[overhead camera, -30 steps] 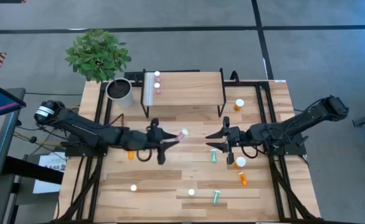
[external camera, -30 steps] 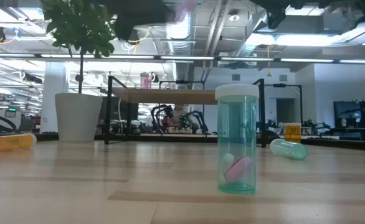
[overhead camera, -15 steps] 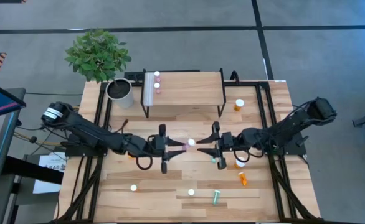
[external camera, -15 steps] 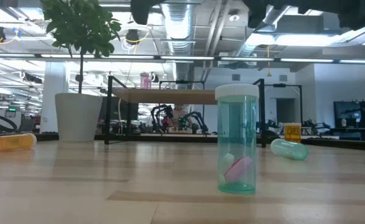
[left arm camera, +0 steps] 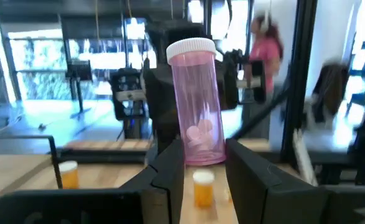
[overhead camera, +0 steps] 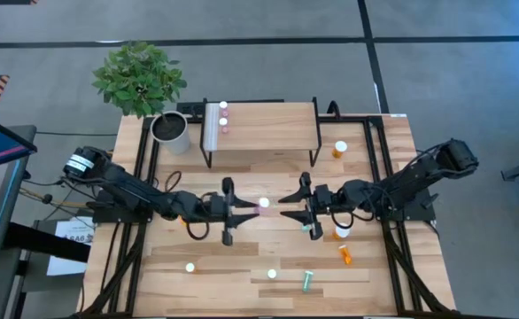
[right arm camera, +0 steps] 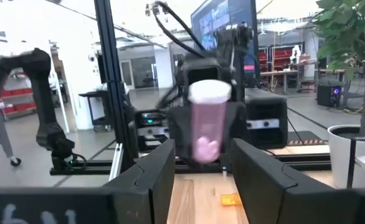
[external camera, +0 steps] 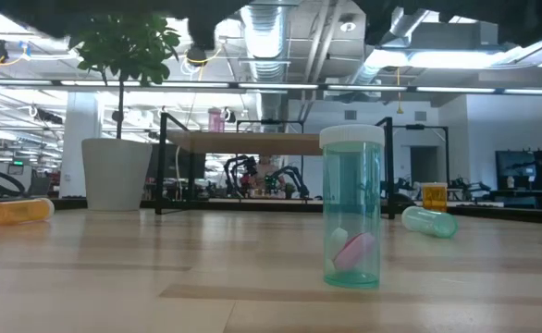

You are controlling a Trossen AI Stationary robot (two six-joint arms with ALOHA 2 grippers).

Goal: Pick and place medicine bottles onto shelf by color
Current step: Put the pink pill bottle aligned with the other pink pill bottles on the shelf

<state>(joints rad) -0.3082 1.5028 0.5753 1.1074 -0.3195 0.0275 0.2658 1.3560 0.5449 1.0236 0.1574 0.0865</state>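
With seemingly two pink vials (overhead camera: 223, 117) on the shelf (overhead camera: 268, 124), the left gripper (left arm camera: 202, 163) pinches a pink bottle (left arm camera: 200, 102) mid-table before the spread right gripper (right arm camera: 202, 163); many remain.

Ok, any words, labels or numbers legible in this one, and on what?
Nothing reads clearly.
Yellow sign, far back in the low view: too small to read.
White sheet on the floor, high view: print too small.
Pale marks low in the right wrist view: blurred.
Pink bottle: no label visible.
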